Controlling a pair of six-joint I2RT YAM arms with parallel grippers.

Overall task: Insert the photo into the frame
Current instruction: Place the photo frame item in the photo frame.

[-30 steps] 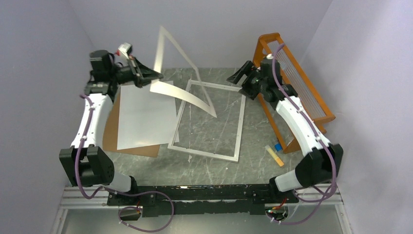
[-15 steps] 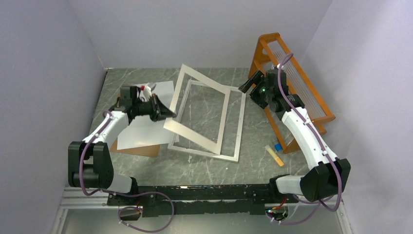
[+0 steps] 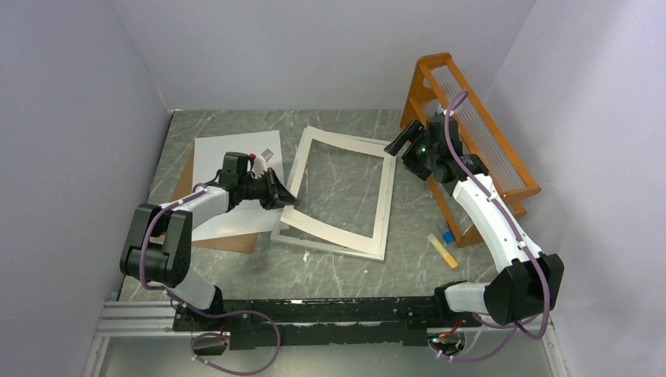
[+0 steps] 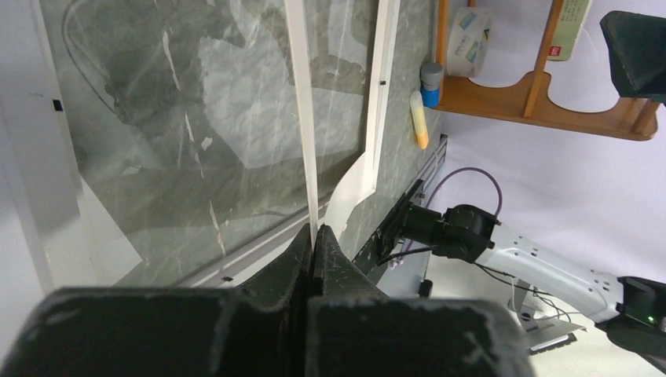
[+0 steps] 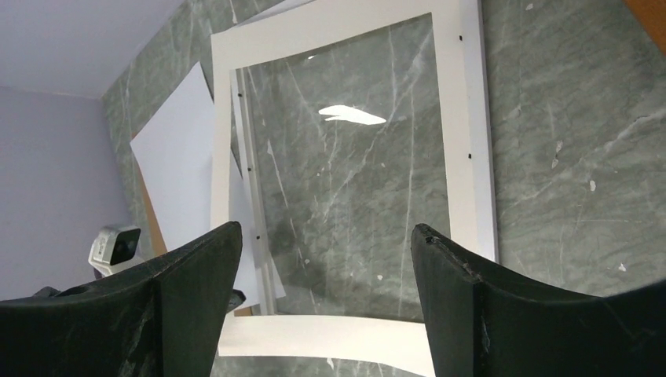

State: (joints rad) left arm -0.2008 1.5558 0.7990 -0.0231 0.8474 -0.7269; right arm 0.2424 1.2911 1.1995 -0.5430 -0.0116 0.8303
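My left pincer (image 3: pixel 284 198) pinches the near corner of the white mat (image 3: pixel 330 227) lying on the frame (image 3: pixel 326 247); my right pincer (image 3: pixel 399 146) hangs open above its far corner.

Glossy glass in the frame (image 3: pixel 326 246), matt card mat (image 3: pixel 345 141), smooth marbled tabletop (image 3: pixel 330 271), orange wooden rack (image 3: pixel 430 69)

card mat (image 3: pixel 345 143) lying over frame (image 3: pixel 330 247), orange rack (image 3: pixel 437 59) flanking right

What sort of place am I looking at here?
Probably a robotics lab test cell: bare walls box in a marble-look table, and a left arm and right arm are bolted at its edge.
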